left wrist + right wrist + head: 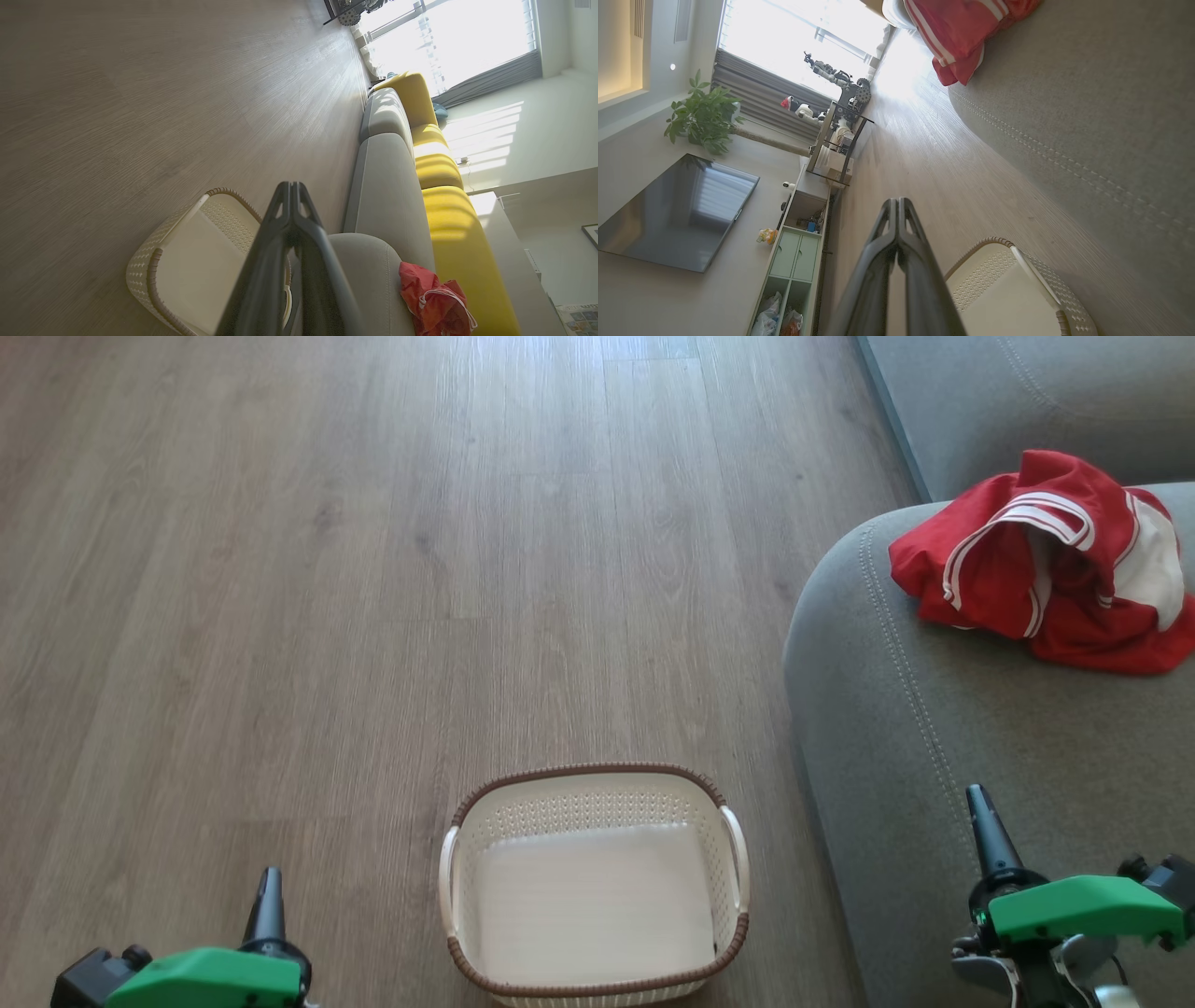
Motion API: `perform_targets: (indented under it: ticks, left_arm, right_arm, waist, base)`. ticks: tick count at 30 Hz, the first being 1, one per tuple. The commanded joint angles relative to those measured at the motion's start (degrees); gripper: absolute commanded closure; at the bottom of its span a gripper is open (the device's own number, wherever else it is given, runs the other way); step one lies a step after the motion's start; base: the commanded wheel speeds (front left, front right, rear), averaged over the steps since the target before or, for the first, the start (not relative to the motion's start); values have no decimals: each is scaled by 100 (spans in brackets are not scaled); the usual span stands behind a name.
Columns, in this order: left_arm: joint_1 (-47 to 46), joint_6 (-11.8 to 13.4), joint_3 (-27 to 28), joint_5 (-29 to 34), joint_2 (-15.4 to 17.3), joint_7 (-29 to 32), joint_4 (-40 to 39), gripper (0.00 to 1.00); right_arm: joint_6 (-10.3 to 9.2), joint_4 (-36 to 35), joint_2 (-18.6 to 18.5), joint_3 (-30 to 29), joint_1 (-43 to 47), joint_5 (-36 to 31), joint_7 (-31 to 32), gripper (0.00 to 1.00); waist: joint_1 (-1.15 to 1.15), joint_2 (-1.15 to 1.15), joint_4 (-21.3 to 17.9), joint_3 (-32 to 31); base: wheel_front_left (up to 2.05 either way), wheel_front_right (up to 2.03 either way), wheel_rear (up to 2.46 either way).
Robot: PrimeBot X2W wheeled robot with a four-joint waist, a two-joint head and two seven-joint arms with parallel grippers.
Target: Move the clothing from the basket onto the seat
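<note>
Red soft-fabric sports clothing (1046, 560) with white panels and thin white stripe trim lies in a crumpled heap on the large grey fabric sofa seat (934, 737). The heap sits near the seat's rounded corner, inside the double line of light stitching. It rests wholly on the cushion, well apart from the small rectangular white perforated plastic basket (579, 807).

With its brown woven-look rim and white side handles, that basket stands upright on the grey-brown wood-plank floor (373, 569), just beside the seat's front edge. Its flat pale bottom is in plain sight from wall to wall.

At the lower left of the head view, the left hand (271, 879) hangs over the floor to the left of the basket. In the left wrist view its two long dark fingers (261, 280) are pressed together at the tips, clenched on nothing.

At the lower right, the right hand (977, 795) hangs over the seat, to the right of the basket and well apart from the clothing. In the right wrist view its fingers (924, 280) also lie flat against each other and hold nothing.

Yellow back cushions (444, 219) run behind the seat. Across the room stand a dark flat television (677, 214), a green leafy plant (703, 116) and a pale green cabinet (796, 254).
</note>
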Motion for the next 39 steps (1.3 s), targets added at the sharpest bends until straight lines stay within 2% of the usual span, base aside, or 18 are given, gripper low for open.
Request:
perform_targets:
  ticks: [1, 39]
  left_arm:
    - [-278, -89, 241, -109, 29, 29, -220, 100]
    - [-535, -789, 1335, -1835, -428, 628, -401, 100]
  right_arm:
    - [0, -225, -99, 55, -312, 153, 38, 100]
    - [-1, -300, -213, 84, -707, 2701, 476, 100]
  waist:
    - [0, 0, -4, 4]
    - [0, 0, -147, 139]
  base:
    - [0, 0, 0]
    - [0, 0, 0]
